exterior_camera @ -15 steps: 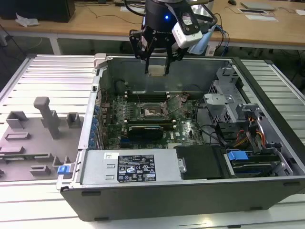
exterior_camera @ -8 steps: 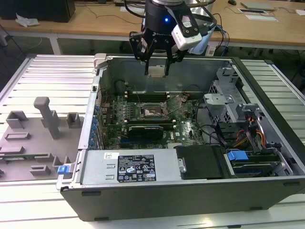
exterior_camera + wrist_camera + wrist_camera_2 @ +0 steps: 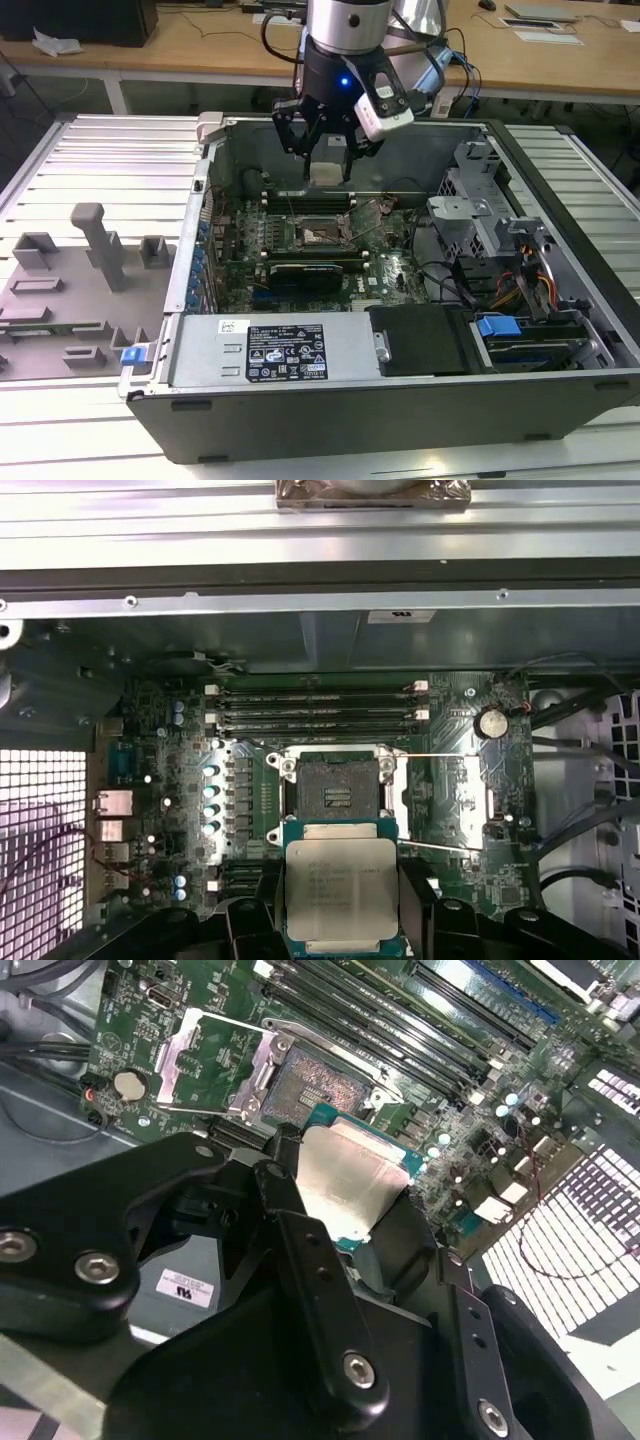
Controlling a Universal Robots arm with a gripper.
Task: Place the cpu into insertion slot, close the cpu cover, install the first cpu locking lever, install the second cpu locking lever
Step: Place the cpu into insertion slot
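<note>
- Jaws pinch the cpu [image 3: 340,885] by two opposite edges, pale metal face up. In both wrist views you can see the dark fingers [image 3: 305,1240] pressed against its sides.
- You are holding the chip in the air, clear of the board. In the exterior view the insertion slot [image 3: 318,235] lies near it, at 6 o'clock of the cpu.
- None of the four steps is finished. The slot's dark centre is bare, so the chip is not yet seated.
- The cpu cover [image 3: 205,1060] seems swung open and laid back beside the socket, with green board showing through its window. The angle is steep, so I can't be sure it is fully back.
- The thin wire locking levers [image 3: 445,755] look free of their hooks. By my reading the cover and both levers are left to do.
- Mind the edges around the slot in the exterior view: memory slots [image 3: 310,200] at 12 o'clock, a black card [image 3: 305,272] at 6 o'clock, and the drive cage [image 3: 470,215] out at 3 o'clock.
- The case's back wall [image 3: 420,150] stands just behind the jaws, so you have least room toward 12 o'clock.
- Straight above the socket nothing stands in the way.
- The open case lies on the slatted counter [image 3: 100,160].
</note>
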